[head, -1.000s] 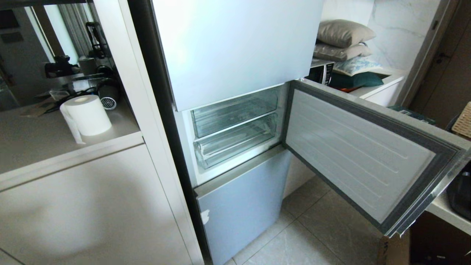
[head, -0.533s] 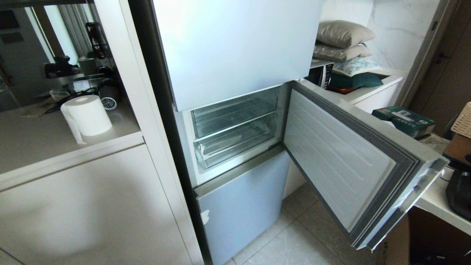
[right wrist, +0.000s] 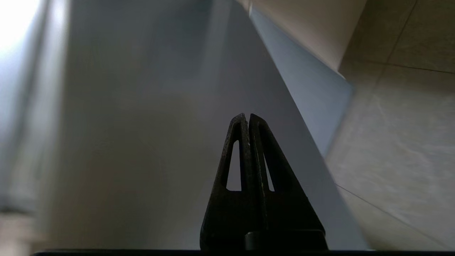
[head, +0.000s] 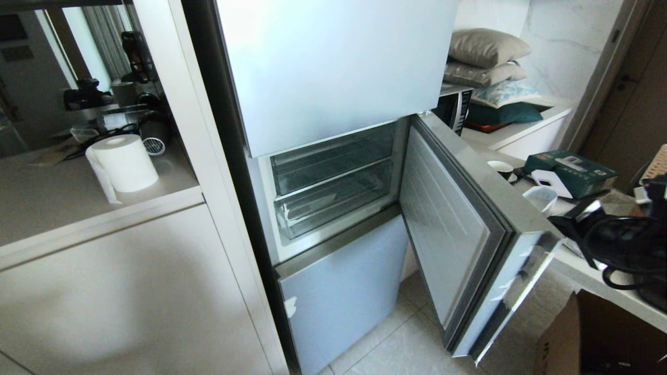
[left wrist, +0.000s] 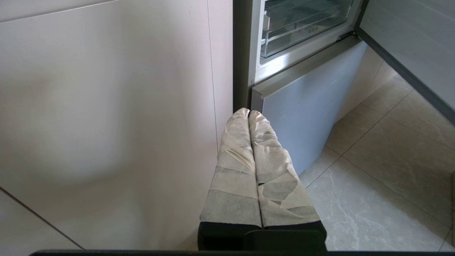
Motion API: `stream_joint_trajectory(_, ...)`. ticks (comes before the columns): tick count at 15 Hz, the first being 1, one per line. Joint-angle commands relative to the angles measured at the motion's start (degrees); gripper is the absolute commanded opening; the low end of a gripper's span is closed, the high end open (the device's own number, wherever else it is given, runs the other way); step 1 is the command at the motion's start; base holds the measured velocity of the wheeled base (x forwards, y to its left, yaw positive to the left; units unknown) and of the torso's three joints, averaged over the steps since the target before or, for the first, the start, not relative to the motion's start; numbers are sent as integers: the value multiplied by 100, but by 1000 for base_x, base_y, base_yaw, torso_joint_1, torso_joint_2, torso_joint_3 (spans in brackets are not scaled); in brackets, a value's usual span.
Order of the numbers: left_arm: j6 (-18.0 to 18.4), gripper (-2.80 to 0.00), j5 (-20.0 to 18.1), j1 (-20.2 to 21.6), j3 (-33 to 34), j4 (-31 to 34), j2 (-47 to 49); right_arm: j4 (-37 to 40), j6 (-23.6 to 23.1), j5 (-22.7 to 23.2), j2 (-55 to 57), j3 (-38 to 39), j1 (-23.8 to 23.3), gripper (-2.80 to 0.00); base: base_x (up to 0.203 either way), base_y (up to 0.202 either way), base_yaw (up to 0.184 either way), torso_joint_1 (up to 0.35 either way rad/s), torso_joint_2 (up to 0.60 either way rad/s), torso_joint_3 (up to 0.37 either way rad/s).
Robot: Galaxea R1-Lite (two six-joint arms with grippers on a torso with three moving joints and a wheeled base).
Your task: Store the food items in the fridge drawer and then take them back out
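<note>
The fridge's middle door (head: 458, 229) stands partly open, its edge towards me. Inside, two clear drawers, upper (head: 333, 156) and lower (head: 333, 200), are both pushed in; I cannot tell which is the fridge drawer. No food items show in any view. My right arm (head: 615, 245), black with cables, is at the far right behind the door's outer face. The right gripper (right wrist: 247, 115) is shut and empty, close to that grey door face (right wrist: 142, 124). My left gripper (left wrist: 249, 112), with taped fingers, is shut and parked low by the fridge's bottom door (left wrist: 305, 106).
A paper roll (head: 122, 161) stands on the left counter. The right counter (head: 589, 271) holds a green box (head: 570, 172), a cup (head: 539, 198) and a small bowl (head: 501, 167). Pillows (head: 487, 47) and a microwave (head: 456, 101) are behind. A cardboard box (head: 560, 338) sits on the tiled floor.
The middle door has swung a good way towards the fridge, uncovering the right counter. My right arm has come into the head view behind it. The left arm has kept still.
</note>
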Motion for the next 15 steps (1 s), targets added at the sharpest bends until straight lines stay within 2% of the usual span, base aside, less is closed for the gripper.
stream_joint_trajectory(1,-1,-280,1,-1,1,-1,9,-33,-523,-91,779,-192,584,-280,0,0,0,0,0,0)
stream_joint_trajectory(5,-1,-280,1,-1,1,7,9,-76,-605,-105,1130,-625,1445,-280,0,0,0,0,0,0)
stream_joint_trajectory(8,-1,-280,1,-1,1,-1,9,-750,-606,-65,1834,-1230,2013,-280,0,0,0,0,0,0)
stream_joint_trajectory(10,1,-280,1,-1,1,-1,9,-1085,-630,-17,2332,-1879,2454,-280,0,0,0,0,0,0)
stream_joint_trajectory(12,1,-280,1,-1,1,-1,9,-1152,-780,100,2833,-2634,2658,-280,0,0,0,0,0,0)
stream_joint_trajectory(15,-1,-280,1,-1,1,-1,9,-1189,-1403,443,3855,-3980,2826,-280,0,0,0,0,0,0)
